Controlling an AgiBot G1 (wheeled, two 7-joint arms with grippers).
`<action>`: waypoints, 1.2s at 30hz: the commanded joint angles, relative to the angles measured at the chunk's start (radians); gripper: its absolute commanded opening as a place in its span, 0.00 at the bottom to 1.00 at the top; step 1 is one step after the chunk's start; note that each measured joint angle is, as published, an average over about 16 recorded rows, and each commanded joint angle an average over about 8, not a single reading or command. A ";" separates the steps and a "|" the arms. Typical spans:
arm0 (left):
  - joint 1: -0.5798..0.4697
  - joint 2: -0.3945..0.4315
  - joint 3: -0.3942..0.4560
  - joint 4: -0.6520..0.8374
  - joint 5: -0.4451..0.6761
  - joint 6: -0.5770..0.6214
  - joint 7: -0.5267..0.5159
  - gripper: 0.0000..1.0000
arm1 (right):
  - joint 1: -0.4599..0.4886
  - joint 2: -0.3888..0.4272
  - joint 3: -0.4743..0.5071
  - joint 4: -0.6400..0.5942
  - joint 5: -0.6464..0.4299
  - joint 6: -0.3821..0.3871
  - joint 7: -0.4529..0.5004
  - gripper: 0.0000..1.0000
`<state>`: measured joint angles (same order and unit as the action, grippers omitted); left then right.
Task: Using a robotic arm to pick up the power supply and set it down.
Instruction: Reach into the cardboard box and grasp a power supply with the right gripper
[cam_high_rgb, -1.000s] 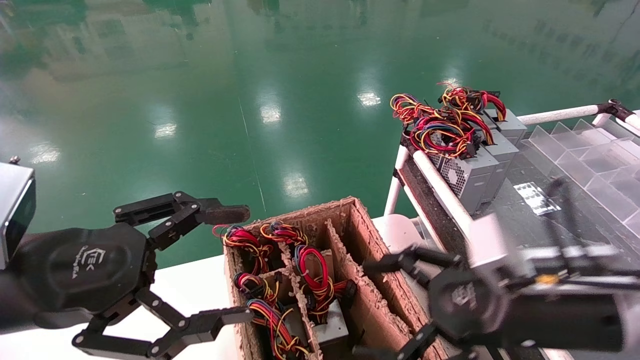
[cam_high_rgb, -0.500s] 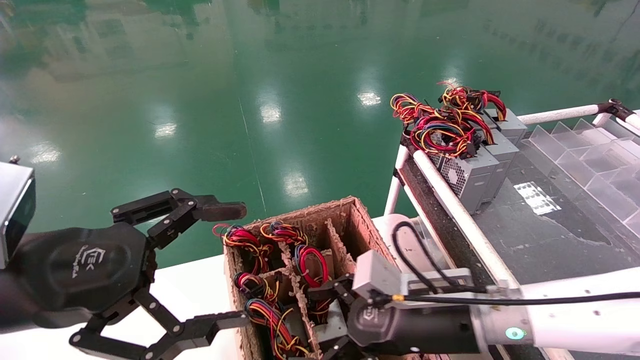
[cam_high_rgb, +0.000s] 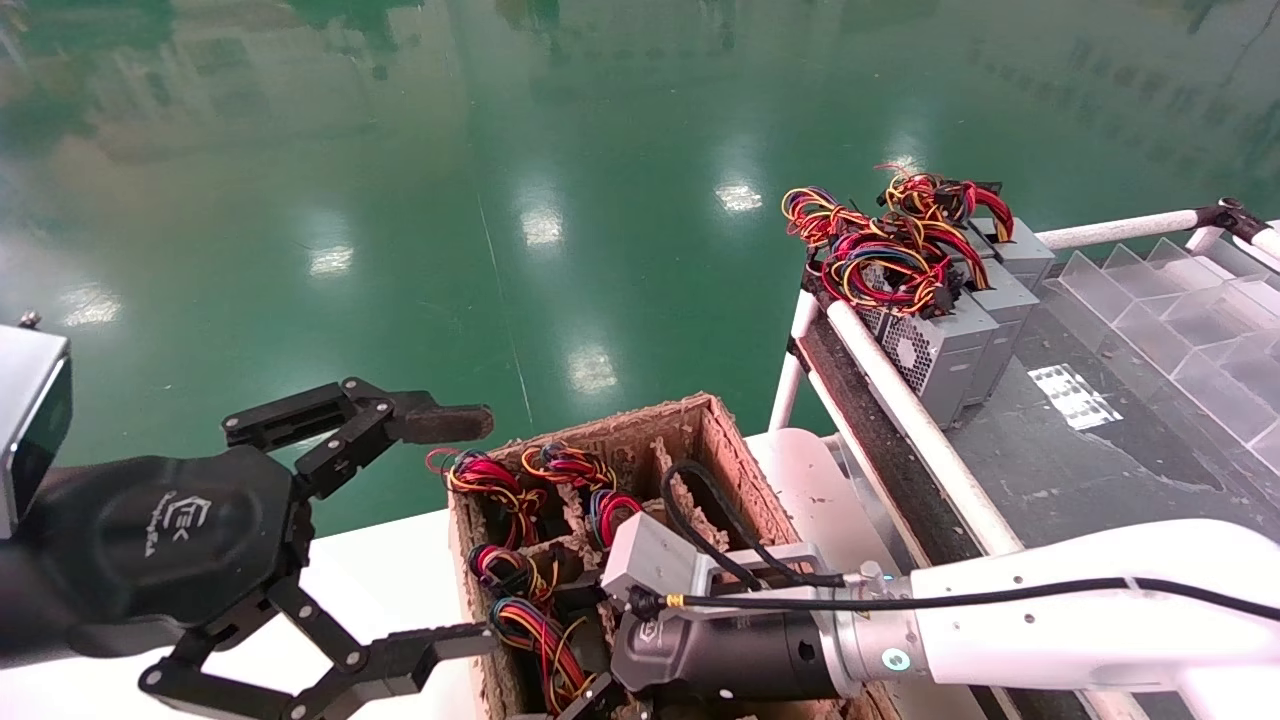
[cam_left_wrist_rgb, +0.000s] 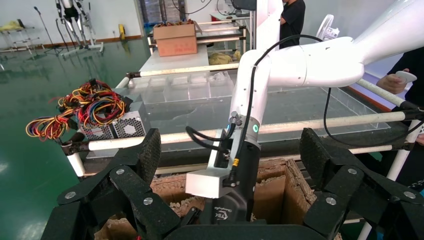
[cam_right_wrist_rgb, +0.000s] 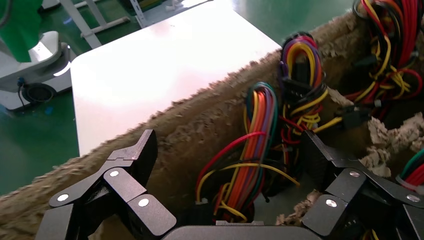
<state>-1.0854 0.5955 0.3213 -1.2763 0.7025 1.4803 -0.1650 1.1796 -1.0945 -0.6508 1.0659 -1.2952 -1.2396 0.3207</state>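
Right end effector (cam_right_wrist_rgb: 227, 165) is down inside the cardboard box (cam_high_rgb: 735, 470), at the near end, fingers spread wide with nothing between them but air and wiring. Straight ahead of it in the right wrist view stands a power supply (cam_right_wrist_rgb: 250, 170), a fat bundle of red, orange, yellow, blue and black wires rising from the compartment, its grey body mostly hidden below. The fingers flank that bundle on both sides, but contact cannot be made out.

The box is split by ragged cardboard dividers. The compartments toward the robot's left hold wire bundles, several of them, red and yellow loops poking above the rim. The long compartment on the robot's right side shows bare brown wall.

The white robotic arm (cam_high_rgb: 1080, 620) reaches in from the right, black wrist over the box's right edge, indicator light glowing.

Left end effector (cam_high_rgb: 440, 530) hovers beside the box over the white surface (cam_high_rgb: 380, 580), fingers wide apart, holding nothing.

Farther off on the right, a dark table (cam_high_rgb: 1060, 450) carries a row of grey units (cam_high_rgb: 950, 345) with coloured wires heaped on top. Clear dividers (cam_high_rgb: 1190, 320) sit beyond them.
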 joint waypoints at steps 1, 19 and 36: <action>0.000 0.000 0.000 0.000 0.000 0.000 0.000 1.00 | 0.004 -0.013 -0.006 -0.016 -0.008 0.005 0.003 0.05; 0.000 0.000 0.001 0.000 0.000 0.000 0.000 1.00 | 0.020 -0.037 0.001 -0.130 0.031 -0.046 -0.047 0.00; 0.000 0.000 0.001 0.000 -0.001 0.000 0.001 1.00 | 0.041 -0.058 0.005 -0.226 0.052 -0.086 -0.093 0.00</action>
<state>-1.0857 0.5950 0.3225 -1.2763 0.7017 1.4799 -0.1644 1.2200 -1.1514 -0.6455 0.8421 -1.2421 -1.3270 0.2282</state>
